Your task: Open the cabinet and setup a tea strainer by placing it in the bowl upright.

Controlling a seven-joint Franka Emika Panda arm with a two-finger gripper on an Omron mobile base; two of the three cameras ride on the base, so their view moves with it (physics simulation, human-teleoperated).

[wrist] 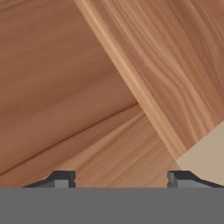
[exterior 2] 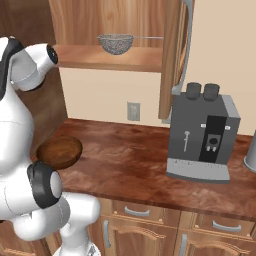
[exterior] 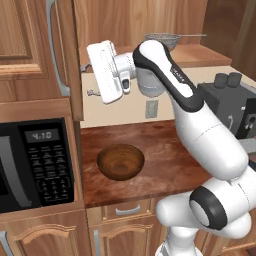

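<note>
The microwave [exterior: 37, 165] at the left end of the tabletop [exterior: 165, 160] carries the one clear reading: its small display [exterior: 45, 135] shows "4:10" in pale digits on dark. The keypad [exterior: 50, 172] below it has rows of buttons whose markings are too small to read. Dark lettering runs along the robot's upper arm [exterior: 179, 76], too blurred to make out.

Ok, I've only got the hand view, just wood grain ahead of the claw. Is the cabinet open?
Observer: Yes, the cabinet stands open, its shelf exposed.
Operator: Where's the tea strainer?
Observer: The tea strainer sits upright on that shelf, its handle pointing toward the right door.
Operator: And the bowl?
Observer: The bowl sits empty on the counter below, beside the microwave.
</note>
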